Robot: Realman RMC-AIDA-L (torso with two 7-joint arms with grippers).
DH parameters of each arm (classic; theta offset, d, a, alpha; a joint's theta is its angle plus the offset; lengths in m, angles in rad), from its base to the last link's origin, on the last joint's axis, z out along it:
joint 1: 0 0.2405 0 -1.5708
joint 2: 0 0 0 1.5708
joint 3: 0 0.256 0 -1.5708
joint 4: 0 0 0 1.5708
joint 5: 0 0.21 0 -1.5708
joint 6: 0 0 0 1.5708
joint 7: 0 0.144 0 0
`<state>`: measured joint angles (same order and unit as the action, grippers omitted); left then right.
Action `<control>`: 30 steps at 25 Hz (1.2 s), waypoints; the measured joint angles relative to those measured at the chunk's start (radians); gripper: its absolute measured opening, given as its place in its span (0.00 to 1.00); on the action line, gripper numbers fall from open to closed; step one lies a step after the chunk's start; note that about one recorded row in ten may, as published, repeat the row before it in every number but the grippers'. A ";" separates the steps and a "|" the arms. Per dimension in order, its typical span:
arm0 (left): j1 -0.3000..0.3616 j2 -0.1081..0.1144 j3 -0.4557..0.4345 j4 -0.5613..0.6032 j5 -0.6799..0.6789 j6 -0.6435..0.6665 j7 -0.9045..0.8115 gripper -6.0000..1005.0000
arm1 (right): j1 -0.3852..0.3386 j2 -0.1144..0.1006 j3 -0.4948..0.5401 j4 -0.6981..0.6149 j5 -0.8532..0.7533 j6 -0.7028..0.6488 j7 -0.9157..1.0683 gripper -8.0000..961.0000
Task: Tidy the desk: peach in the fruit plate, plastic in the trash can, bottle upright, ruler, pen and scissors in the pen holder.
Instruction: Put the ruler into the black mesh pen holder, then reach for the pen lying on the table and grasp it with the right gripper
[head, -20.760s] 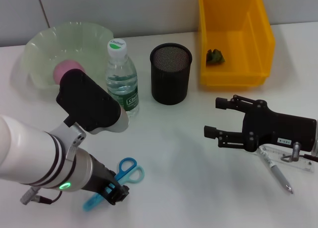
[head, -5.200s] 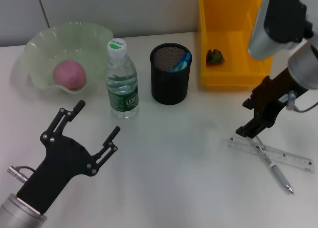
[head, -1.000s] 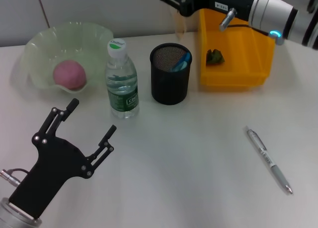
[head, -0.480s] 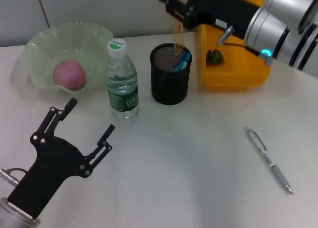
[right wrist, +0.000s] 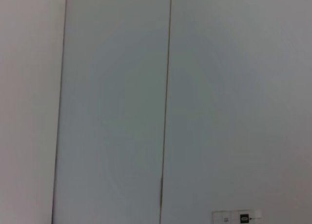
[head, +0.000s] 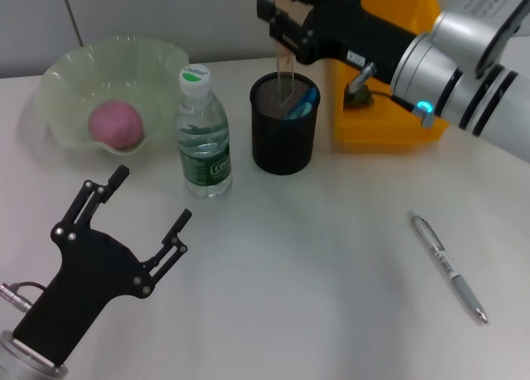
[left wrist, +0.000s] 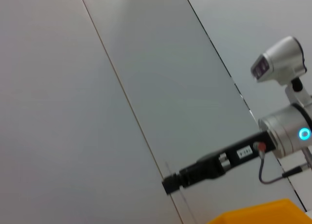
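Note:
My right gripper (head: 281,24) hovers over the black mesh pen holder (head: 284,140), shut on a clear ruler (head: 285,69) that hangs upright with its lower end inside the holder. Blue scissors (head: 302,104) stand in the holder. The pen (head: 447,266) lies on the table at the right. The bottle (head: 204,136) stands upright left of the holder. A pink peach (head: 116,123) rests in the green fruit plate (head: 74,65). Green plastic (head: 358,98) lies in the yellow trash can (head: 389,127). My left gripper (head: 151,195) is open near the front left, holding nothing.
The left wrist view shows the right gripper (left wrist: 195,173) far off against the wall, with the yellow bin's rim (left wrist: 258,216) below it. The right wrist view shows wall panels and a small marked object at the bottom edge. White tabletop lies between the pen and my left gripper.
Over the last second my right gripper came down and toward the pen holder with the ruler, whose lower end now sits inside the holder. The left arm barely moved.

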<state>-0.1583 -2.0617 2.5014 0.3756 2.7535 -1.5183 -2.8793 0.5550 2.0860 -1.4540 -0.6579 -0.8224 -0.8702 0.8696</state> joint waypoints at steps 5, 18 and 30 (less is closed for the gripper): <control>0.002 0.000 0.002 0.000 0.000 -0.004 0.000 0.78 | 0.023 0.001 0.003 0.055 0.001 -0.012 -0.010 0.56; 0.005 0.000 0.004 0.000 0.000 -0.008 0.000 0.78 | -0.019 -0.001 0.005 0.022 0.003 -0.045 0.005 0.63; 0.010 -0.002 0.004 -0.008 0.002 -0.015 0.000 0.78 | -0.318 -0.003 0.082 -0.720 -0.731 -0.043 0.995 0.81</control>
<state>-0.1487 -2.0636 2.5050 0.3674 2.7559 -1.5335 -2.8793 0.2375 2.0826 -1.3717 -1.3774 -1.5531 -0.9131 1.8651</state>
